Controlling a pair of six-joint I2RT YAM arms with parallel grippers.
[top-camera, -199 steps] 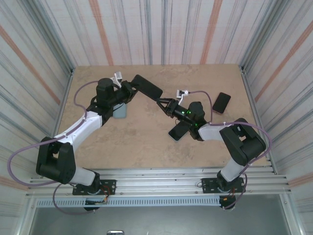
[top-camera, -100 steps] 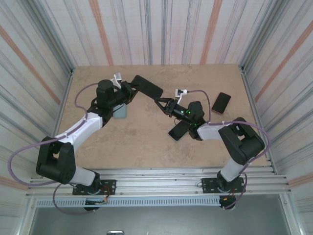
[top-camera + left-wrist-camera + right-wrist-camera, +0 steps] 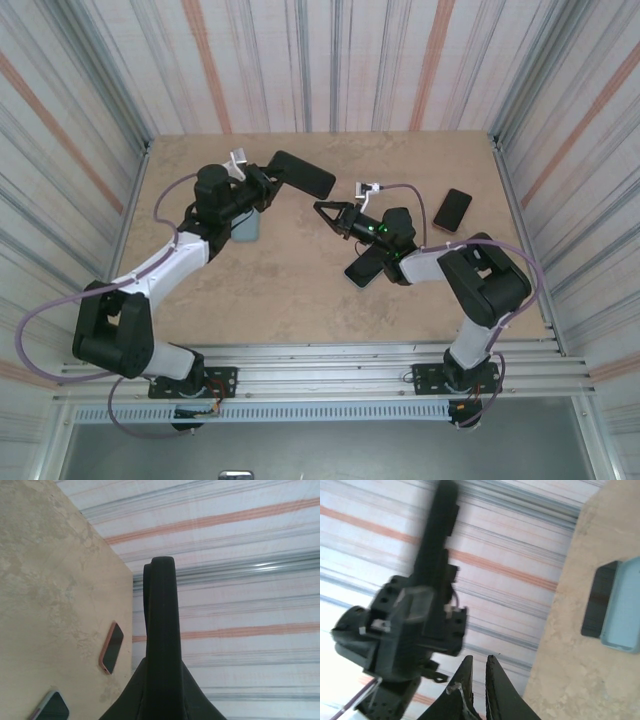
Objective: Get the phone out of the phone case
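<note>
My left gripper (image 3: 264, 186) is shut on a black cased phone (image 3: 302, 174), held in the air over the back middle of the table. In the left wrist view the black cased phone (image 3: 161, 630) stands edge-on between my fingers, and I cannot tell phone from case. My right gripper (image 3: 320, 207) hangs just right of and below it, apart from it, jaws almost together with nothing between them. From the right wrist the right gripper (image 3: 479, 661) points at the left gripper holding the black cased phone (image 3: 436, 540).
A light blue case (image 3: 245, 226) lies on the table under the left arm, beside a black slab (image 3: 598, 600). A phone in a pale case (image 3: 364, 268) lies under the right arm. A pink-cased phone (image 3: 452, 209) lies at the right. Striped walls enclose the table.
The left gripper has barely moved the black cased phone, now apart from the right gripper's tips, which were at its end before. The right gripper shifted slightly left.
</note>
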